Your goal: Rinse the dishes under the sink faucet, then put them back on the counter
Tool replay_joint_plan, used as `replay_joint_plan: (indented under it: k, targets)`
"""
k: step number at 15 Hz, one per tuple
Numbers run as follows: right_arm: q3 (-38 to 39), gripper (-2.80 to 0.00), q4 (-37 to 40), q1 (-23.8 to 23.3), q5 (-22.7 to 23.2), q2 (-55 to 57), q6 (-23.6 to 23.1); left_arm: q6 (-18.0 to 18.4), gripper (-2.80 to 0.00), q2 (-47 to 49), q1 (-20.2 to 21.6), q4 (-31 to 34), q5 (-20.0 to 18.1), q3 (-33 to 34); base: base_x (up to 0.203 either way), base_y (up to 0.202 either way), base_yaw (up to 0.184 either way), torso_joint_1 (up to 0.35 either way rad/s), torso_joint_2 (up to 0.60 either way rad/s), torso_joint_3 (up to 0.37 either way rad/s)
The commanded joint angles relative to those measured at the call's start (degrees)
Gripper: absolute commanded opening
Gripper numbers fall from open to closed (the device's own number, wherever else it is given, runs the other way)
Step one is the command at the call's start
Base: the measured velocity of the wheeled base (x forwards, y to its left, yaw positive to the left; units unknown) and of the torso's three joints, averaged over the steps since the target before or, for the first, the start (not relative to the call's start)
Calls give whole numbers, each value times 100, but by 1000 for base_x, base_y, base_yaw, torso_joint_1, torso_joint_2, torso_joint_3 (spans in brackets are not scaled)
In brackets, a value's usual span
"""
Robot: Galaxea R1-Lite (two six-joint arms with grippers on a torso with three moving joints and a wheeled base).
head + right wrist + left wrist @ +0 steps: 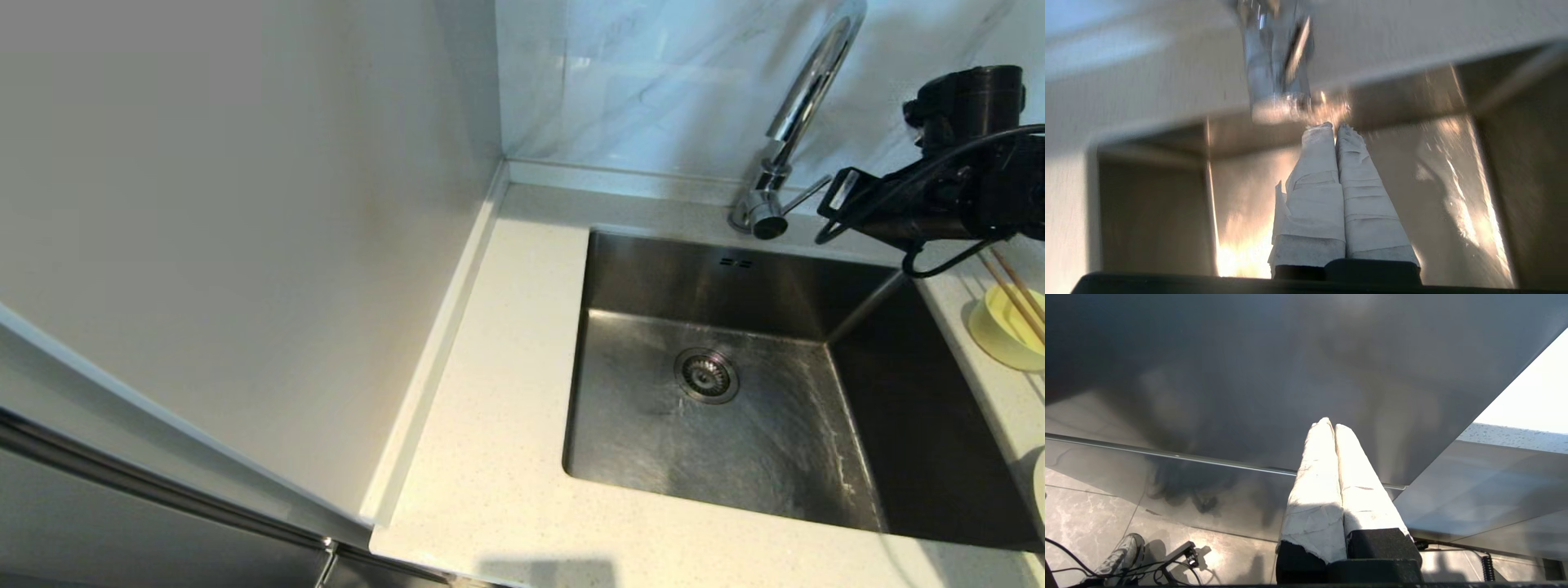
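Currently: right gripper (1335, 127) at the faucet (796, 110) base, jaws pressed together, empty, tips just beside the lever (804, 196).
Risk: closed tips may skid off the thin lever, or shove it too far and splash; the arm hangs over the bowl (1006, 325) and chopsticks (1016, 296).
Dishes: bowl with chopsticks on the surface (506, 392) right of the sink (718, 384), well apart from the jaws; plate (1038, 490) at the edge.
Left gripper (1334, 425): parked low, jaws pressed together.
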Motion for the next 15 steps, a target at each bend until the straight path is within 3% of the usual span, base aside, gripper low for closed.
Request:
replay_joint_plan:
  k: [1, 4, 6, 10, 15]
  targets:
    - [402, -280, 349, 3, 32, -881, -95, -2, -280, 0, 1, 0, 5, 0, 0, 0, 0, 0, 0, 0]
    - [928, -280, 2440, -56, 210, -2305, -750, -2, -280, 0, 1, 0, 5, 0, 0, 0, 0, 0, 0, 0]
    - [1572, -280, 3331, -150, 399, -3331, -1200, -2, -280, 0, 1, 0, 5, 0, 0, 0, 0, 0, 0, 0]
    - [3304, -280, 3876, -287, 475, -5320, -1552, -2, -280, 0, 1, 0, 5, 0, 0, 0, 0, 0, 0, 0]
    - [4777, -280, 3961, -328, 25, -7144, -1274, -2, -280, 0, 1, 0, 5, 0, 0, 0, 0, 0, 0, 0]
